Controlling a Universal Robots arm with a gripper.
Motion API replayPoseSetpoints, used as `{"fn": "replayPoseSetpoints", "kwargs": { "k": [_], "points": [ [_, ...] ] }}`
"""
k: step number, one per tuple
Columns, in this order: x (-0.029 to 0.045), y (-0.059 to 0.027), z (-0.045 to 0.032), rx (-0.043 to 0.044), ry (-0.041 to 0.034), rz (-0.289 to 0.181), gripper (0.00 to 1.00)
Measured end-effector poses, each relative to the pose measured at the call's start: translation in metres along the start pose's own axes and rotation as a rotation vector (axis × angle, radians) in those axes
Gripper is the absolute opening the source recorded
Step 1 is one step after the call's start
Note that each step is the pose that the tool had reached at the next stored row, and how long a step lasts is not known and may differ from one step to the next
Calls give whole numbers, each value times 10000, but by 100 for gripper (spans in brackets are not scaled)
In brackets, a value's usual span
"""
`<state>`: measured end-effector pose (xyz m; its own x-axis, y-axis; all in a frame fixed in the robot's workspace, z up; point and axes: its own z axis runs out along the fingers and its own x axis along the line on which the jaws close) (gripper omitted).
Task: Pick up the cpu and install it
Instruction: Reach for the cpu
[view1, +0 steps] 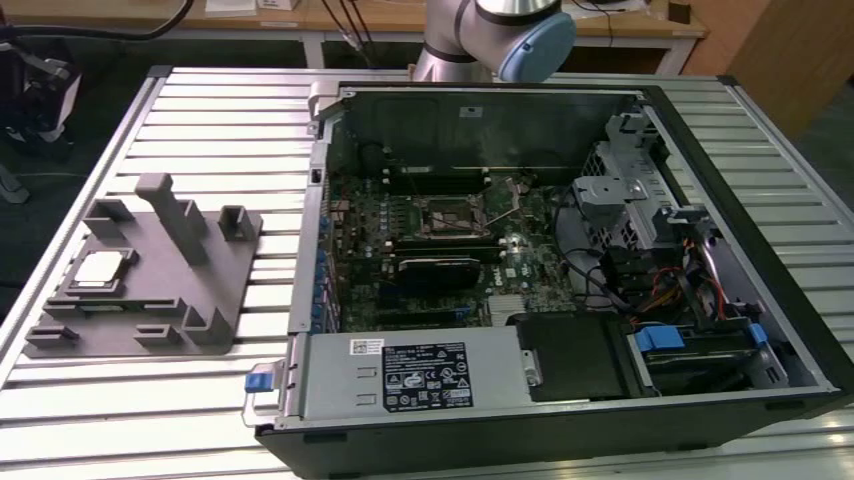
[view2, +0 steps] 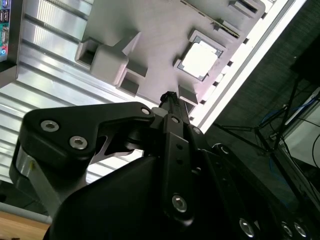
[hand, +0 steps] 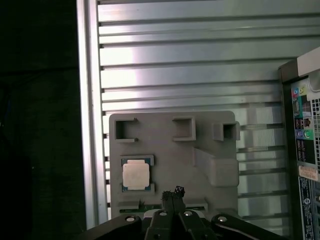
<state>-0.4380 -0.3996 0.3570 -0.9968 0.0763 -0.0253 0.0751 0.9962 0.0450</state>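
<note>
Exterior view, cpu (view1: 102, 270): lies flat, silver top up, in a shallow recess of a grey holder, on the holder's 9 o'clock side.
Holder (view1: 160, 270): grey moulded plate with upright posts and pockets. It rests on the surface at 9 o'clock from the computer case, just beside it.
Gripper (hand: 172, 192): closed, with its fingertips together and holding nothing. In both wrist views it hangs above the holder's edge, near the cpu but apart from it.
Surface (view1: 160, 400): ribbed aluminium slats carrying both the holder and the case.
Computer case (view1: 561, 440): black tower lying on its side, open, with the motherboard showing.
Socket (view1: 447, 212): black square frame near the board's middle.
Power supply (view1: 400, 375): grey box at 6 o'clock inside the case.
Arm (view1: 501, 30): stands at 12 o'clock from the case.
</note>
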Motion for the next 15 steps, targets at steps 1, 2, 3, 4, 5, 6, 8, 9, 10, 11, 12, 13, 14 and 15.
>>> {"fn": "replayPoseSetpoints", "kwargs": {
  "k": [1,2,3,4,5,6,8,9,10,11,12,13,14,15],
  "points": [
    [1,-1,9,0,0,0,11],
    [1,-2,17,0,0,0,11],
    [1,-3,26,0,0,0,11],
    [2,-5,34,0,0,0,11],
    [2,-6,43,0,0,0,11],
    [3,-7,51,0,0,0,11],
    [4,-10,67,0,1,0,11],
    [5,-11,75,0,0,0,11],
    [6,-13,84,0,0,0,11],
    [7,-14,93,0,1,0,11],
    [8,-15,102,1,1,-1,11],
    [9,-17,111,0,0,0,11],
    [10,-18,120,0,0,0,11],
    [11,-20,129,0,0,0,11]
  ]
}}
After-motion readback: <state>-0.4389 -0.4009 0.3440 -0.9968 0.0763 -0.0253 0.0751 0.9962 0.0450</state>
